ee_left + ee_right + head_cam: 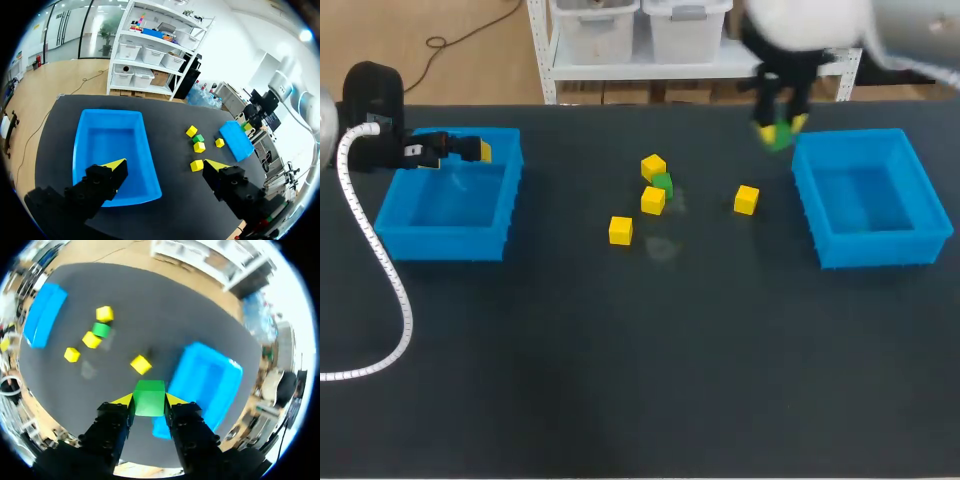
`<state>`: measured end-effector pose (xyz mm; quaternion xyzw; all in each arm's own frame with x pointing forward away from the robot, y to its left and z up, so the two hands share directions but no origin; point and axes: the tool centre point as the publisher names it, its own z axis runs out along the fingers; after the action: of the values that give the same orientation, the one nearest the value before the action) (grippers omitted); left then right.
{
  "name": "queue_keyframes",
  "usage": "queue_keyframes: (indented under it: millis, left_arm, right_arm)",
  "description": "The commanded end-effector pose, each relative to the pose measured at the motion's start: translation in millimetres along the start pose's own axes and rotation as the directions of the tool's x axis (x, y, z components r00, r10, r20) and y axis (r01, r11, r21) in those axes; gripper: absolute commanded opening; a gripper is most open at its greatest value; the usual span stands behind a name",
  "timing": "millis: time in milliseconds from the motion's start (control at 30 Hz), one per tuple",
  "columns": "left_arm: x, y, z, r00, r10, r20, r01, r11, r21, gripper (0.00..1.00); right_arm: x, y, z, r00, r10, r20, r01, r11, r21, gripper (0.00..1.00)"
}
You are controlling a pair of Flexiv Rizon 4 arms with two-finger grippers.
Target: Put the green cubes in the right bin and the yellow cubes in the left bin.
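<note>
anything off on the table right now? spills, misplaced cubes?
Nothing spilled or damaged. Only oddity: the loose green cube sits tight between the far yellow cube and the near yellow cube, seemingly touching both.

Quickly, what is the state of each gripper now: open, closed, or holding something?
Left gripper: open, holding nothing, over the left blue plastic bin.
Right gripper: closed on a small green cube.

Black table (pixel 620 380): left bin (pixel 440 245), right bin (pixel 880 250), cubes (pixel 620 230)
</note>
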<state>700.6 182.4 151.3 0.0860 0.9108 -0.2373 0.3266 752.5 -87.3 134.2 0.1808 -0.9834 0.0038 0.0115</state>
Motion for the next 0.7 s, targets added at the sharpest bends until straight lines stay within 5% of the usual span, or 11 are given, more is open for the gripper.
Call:
queue_keyframes:
  millis: [33,267,467,500,533,700]
  left_arm:
    - [1.3,2.1,-0.1,1.000,0.002,0.006,-0.002,1.000,0.011,1.00]
    - [1.3,2.1,-0.1,1.000,0.002,0.006,-0.002,1.000,0.011,1.00]
    - [1.3,2.1,-0.1,1.000,0.002,0.006,-0.002,1.000,0.011,1.00]
    - [1.3,2.1,-0.1,1.000,0.002,0.006,-0.002,1.000,0.011,1.00]
    - [1.3,2.1,-0.1,1.000,0.002,0.006,-0.002,1.000,0.011,1.00]
    - [1.3,2.1,-0.1,1.000,0.002,0.006,-0.002,1.000,0.011,1.00]
  right_arm:
    - [68.8,-40.0,10.7,0.793,0.453,0.407,-0.380,0.890,-0.252,0.00]
    - [96.7,-62.0,30.8,0.700,0.609,0.372,-0.545,0.793,-0.272,0.00]
    - [107.0,-70.1,43.2,0.683,0.642,0.347,-0.592,0.766,-0.252,0.00]
    - [106.9,-70.7,44.1,0.689,0.638,0.345,-0.586,0.770,-0.252,0.27]
    - [106.6,-71.2,44.6,0.692,0.633,0.346,-0.583,0.773,-0.249,1.00]
    - [99.6,-70.1,39.3,0.708,0.605,0.363,-0.565,0.795,-0.222,1.00]
